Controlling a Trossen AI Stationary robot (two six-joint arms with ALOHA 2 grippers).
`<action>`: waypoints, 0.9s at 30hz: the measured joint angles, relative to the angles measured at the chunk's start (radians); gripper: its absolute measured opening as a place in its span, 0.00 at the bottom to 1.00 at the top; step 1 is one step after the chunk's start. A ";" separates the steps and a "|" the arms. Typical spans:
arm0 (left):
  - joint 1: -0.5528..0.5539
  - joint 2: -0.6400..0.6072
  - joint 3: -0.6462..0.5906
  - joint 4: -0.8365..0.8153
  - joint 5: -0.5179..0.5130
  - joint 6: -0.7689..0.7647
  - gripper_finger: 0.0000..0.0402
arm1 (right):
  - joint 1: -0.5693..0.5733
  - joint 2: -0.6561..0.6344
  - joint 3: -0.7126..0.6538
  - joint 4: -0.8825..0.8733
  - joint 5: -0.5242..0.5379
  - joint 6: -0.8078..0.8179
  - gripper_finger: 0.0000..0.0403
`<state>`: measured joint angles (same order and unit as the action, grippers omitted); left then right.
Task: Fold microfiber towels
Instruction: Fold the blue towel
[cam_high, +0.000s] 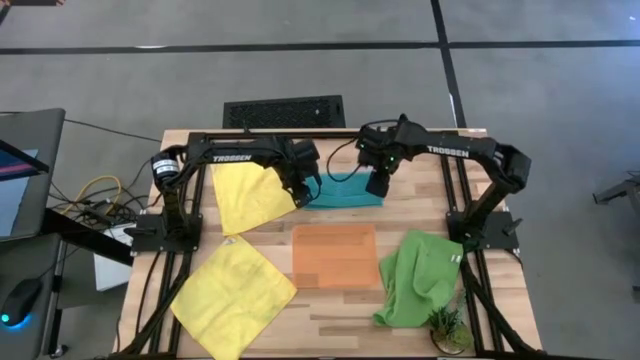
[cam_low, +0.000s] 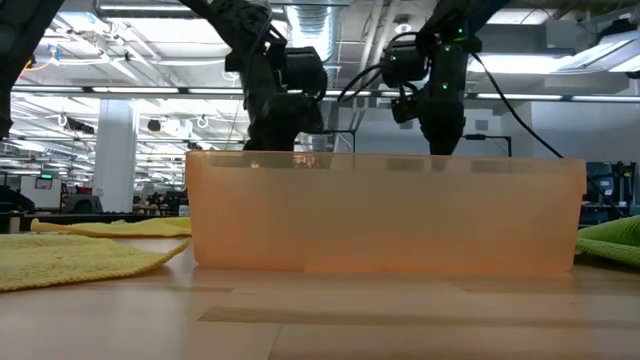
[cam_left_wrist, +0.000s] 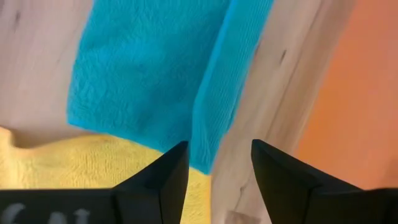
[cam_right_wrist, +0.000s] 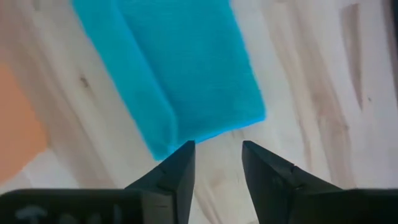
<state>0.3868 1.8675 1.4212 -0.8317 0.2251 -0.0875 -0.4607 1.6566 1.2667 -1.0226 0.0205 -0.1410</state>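
A teal microfiber towel (cam_high: 346, 192) lies folded into a narrow band on the far middle of the table, one doubled edge (cam_left_wrist: 229, 74) running along it. Its left end rests on a corner of a yellow towel (cam_left_wrist: 87, 167). My left gripper (cam_left_wrist: 217, 167) hovers open over the teal towel's left end, and my right gripper (cam_right_wrist: 217, 158) hovers open just off its right end (cam_right_wrist: 205, 134). Nothing sits between either pair of fingers. In the low view the orange tray (cam_low: 385, 215) hides the teal towel and both sets of fingertips.
One yellow towel (cam_high: 248, 195) lies at the far left, a second (cam_high: 232, 295) spread flat at the near left. The orange tray (cam_high: 335, 255) sits mid-table, just nearer than the teal towel. A crumpled lime green towel (cam_high: 420, 275) and a small plant (cam_high: 448, 325) are at the near right.
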 joint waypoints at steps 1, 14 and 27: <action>0.006 -0.001 0.010 -0.001 0.002 0.001 0.42 | -0.012 0.000 0.000 0.000 -0.005 -0.004 0.39; 0.155 -0.001 -0.014 0.081 0.035 0.048 0.42 | -0.047 0.000 0.000 0.028 -0.102 -0.049 0.35; 0.270 0.126 -0.030 0.133 0.153 -0.017 0.42 | -0.037 -0.003 0.000 0.069 -0.131 -0.042 0.33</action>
<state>0.6564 1.9931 1.3911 -0.6986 0.3778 -0.1042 -0.4976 1.6539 1.2671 -0.9535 -0.1104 -0.1833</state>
